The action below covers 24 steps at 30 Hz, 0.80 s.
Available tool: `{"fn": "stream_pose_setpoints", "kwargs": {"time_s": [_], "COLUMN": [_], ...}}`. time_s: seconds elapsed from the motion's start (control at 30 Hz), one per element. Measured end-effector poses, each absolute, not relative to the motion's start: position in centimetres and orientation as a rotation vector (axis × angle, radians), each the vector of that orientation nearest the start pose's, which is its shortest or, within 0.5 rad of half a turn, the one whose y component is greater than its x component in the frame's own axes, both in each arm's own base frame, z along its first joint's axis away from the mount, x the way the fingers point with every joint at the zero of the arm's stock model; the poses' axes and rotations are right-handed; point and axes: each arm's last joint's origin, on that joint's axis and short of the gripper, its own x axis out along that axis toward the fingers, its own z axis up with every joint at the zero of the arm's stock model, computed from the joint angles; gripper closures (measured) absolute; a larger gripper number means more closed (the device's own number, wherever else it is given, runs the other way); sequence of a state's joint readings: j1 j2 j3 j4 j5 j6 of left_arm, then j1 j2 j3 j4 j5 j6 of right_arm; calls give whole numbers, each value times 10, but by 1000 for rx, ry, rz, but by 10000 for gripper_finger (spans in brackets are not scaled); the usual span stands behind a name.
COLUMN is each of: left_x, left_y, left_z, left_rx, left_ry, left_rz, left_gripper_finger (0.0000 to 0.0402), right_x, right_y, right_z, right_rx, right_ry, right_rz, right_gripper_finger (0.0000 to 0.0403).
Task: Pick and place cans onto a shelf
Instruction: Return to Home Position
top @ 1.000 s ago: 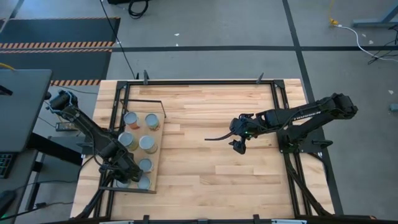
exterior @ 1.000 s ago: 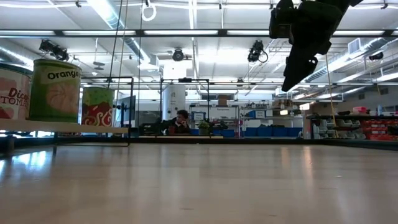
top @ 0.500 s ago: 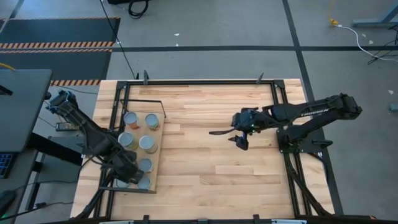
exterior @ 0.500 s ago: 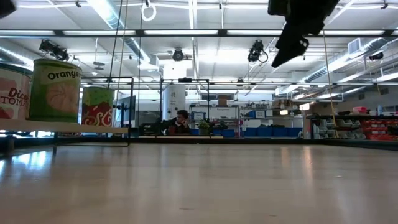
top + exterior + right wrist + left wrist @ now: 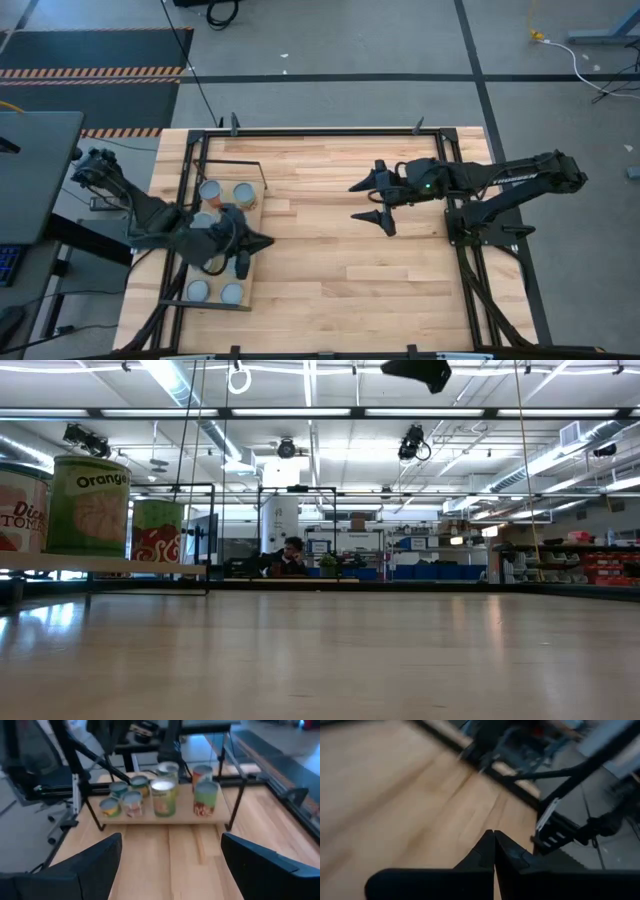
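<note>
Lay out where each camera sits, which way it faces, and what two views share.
High: overhead, looking straight down; both arms, left pincer by the shelf.
Low: table height, facing the room; arm tip at top.
Left wrist: faces the tabletop; own shut fingers.
Right wrist: faces the shelf; open right pincer.
Shared: high and right wrist show the cans.

The left arm [image 5: 150, 215] hides some of the cans [image 5: 212, 190].

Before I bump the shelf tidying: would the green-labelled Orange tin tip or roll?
The green-labelled cylindrical tin stands upright on its flat end, probably steady. Slightly taller than wide, it might tip if shoved, then roll, being round.
</note>
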State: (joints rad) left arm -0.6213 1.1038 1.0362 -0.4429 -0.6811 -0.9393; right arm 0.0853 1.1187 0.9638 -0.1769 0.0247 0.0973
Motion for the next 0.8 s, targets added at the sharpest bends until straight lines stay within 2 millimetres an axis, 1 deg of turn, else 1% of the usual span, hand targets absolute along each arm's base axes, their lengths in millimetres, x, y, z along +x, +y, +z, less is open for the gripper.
{"fn": "stream_pose_setpoints", "kwargs": {"time_s": [0.1, 0.23, 0.3, 0.37, 0.43, 0.53, 0.6, 0.7, 0.8], "left_x": [210, 227, 233, 236, 235, 230, 229, 229, 230], "left_y": [-104, -77, -65, -55, -48, -40, -36, -33, -33], "left_z": [348, 351, 351, 355, 359, 363, 365, 364, 364], "left_rx": [-481, -349, -296, -255, -206, -153, -147, -144, -162], "left_ry": [301, 287, 289, 265, 249, 229, 218, 220, 217], "left_rz": [184, 173, 167, 135, 113, 154, 195, 229, 230], "left_gripper_finger": [396, 396, 396, 396, 397, 397, 396, 389, 381], "right_x": [240, 234, 232, 229, 228, 228, 229, 232, 234], "right_y": [23, 25, 27, 28, 28, 29, 29, 29, 29], "right_z": [335, 344, 349, 354, 356, 354, 353, 350, 348], "right_rx": [60, 93, 95, 100, 104, 118, 111, 116, 124], "right_ry": [324, 272, 231, 193, 185, 204, 208, 222, 229], "right_rz": [82, 95, 106, 132, 142, 137, 127, 120, 117], "right_gripper_finger": [55, 57, 68, 92, 127, 189, 224, 255, 268]}}
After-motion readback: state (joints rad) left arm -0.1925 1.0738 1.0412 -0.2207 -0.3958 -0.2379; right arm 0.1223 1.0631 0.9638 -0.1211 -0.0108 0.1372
